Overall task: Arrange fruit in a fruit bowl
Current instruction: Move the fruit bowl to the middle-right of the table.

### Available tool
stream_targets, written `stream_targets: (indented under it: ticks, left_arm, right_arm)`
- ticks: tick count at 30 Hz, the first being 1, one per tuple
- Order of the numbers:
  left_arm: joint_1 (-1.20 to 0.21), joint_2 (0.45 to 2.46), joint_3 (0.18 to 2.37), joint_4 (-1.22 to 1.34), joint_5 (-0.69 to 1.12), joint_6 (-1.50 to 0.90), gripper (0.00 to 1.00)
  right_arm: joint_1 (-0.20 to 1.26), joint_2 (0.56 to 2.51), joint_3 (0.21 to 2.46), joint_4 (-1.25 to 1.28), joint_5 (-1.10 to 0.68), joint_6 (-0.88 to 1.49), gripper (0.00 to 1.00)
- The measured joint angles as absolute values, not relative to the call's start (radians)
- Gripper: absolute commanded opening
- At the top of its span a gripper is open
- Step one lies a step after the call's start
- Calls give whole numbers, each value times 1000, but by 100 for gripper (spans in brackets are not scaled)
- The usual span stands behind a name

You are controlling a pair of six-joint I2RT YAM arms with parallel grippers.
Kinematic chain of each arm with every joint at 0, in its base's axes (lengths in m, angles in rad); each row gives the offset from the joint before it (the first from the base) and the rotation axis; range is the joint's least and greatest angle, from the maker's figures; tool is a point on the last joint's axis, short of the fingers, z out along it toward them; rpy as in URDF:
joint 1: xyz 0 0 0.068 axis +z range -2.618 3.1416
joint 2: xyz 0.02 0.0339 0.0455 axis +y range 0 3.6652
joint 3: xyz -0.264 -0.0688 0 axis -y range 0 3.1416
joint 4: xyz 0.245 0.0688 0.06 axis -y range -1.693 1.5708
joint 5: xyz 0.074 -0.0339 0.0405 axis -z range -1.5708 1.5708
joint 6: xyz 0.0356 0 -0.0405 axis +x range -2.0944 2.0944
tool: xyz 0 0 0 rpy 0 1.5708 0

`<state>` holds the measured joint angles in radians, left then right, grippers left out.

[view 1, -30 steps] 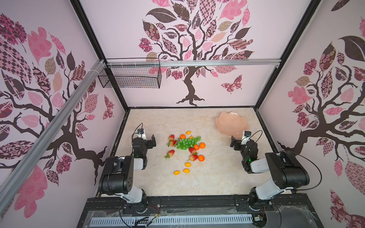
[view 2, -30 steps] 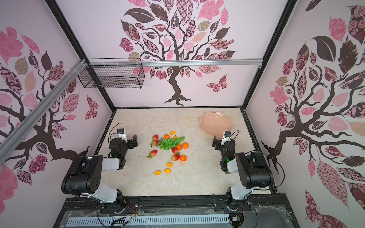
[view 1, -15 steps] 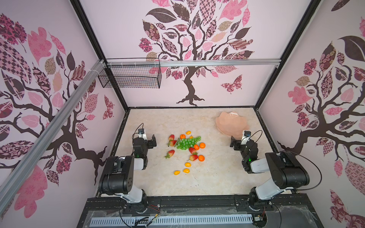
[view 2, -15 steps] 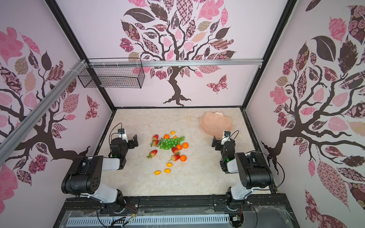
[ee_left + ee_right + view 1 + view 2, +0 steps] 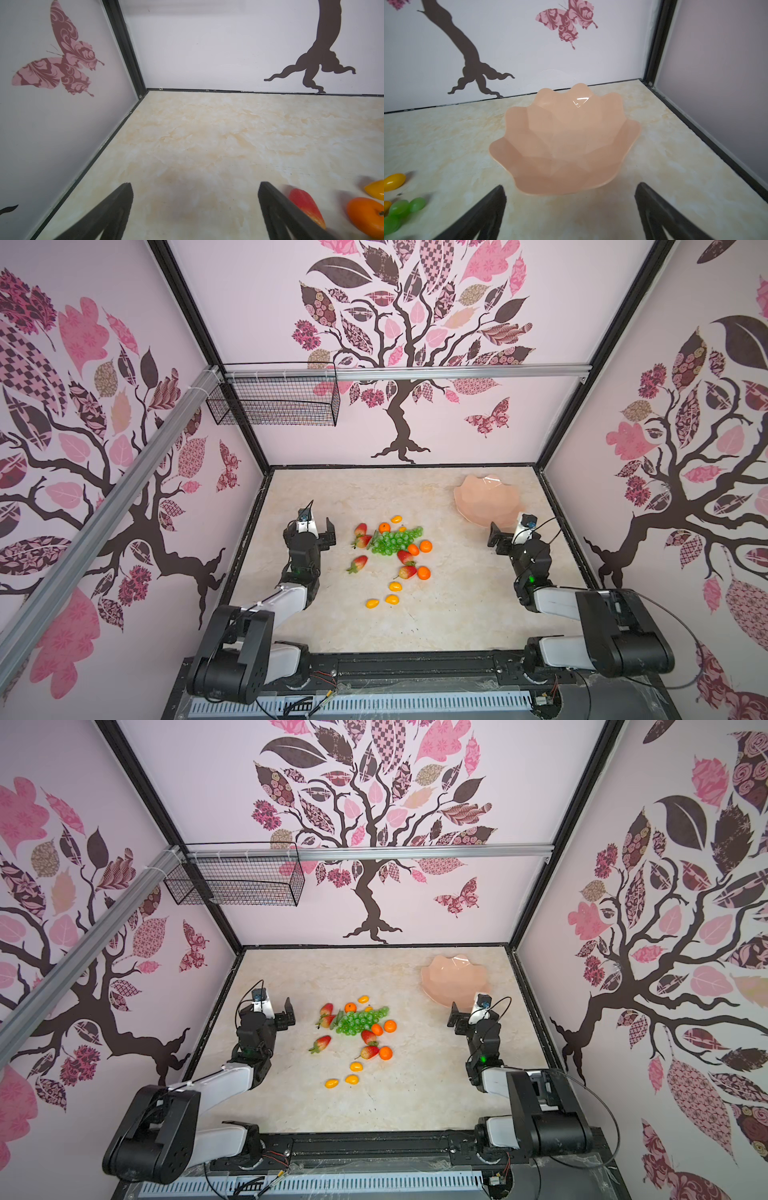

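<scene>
We start at the right gripper (image 5: pixel 569 187). Its jaws stand wide apart with only bare desk (image 5: pixel 571 216) between them, and the fingertips stop just short of the near rim of the fruit bowl (image 5: pixel 566 141). The bowl is a peach-pink dish with a scalloped rim, sitting upright near the desk's far right corner.

The left gripper (image 5: pixel 194 187) is spread just as wide over bare desk on the left side. A strawberry (image 5: pixel 305 203) lies just beside one of its fingers, with a tangerine (image 5: pixel 365 214) and a yellow oval (image 5: pixel 376 188) beyond that.

In both top views we see all the fruit lying on the desk between the two arms, nearer the left gripper and well apart from the bowl. The grape bunch (image 5: pixel 392 541) sits in the middle of the cluster. Two strawberries (image 5: pixel 363 541) touch its left end, a third lies apart towards the left arm, and two more lie on its near side among the tangerines (image 5: pixel 425 546). Three yellow ovals (image 5: pixel 392 599) lie closest to the robot's base.

A black wire basket (image 5: pixel 274 402) hangs from the rail at the back left.
</scene>
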<state>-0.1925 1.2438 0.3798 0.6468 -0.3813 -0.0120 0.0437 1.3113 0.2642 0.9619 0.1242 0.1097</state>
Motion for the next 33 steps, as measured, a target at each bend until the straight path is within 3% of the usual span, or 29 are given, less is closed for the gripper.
stream_targets:
  ticks: [8, 13, 22, 28, 33]
  left_arm:
    - [-229, 1166, 643, 181, -553, -258, 98]
    - [-218, 1159, 794, -112, -527, -451, 98]
    - [54, 1147, 873, -409, -49, -647, 98]
    - [54, 1107, 868, -389, 232, -670, 98]
    - [-49, 1090, 869, -380, 308, -635, 98]
  right_arm:
    - [44, 1157, 438, 519, 316, 371, 100]
    - [45, 1148, 565, 239, 307, 505, 100]
    - [45, 1221, 775, -144, 135, 538, 100]
    - [62, 1283, 865, -264, 32, 479, 100]
    - [172, 1385, 1000, -345, 57, 411, 100]
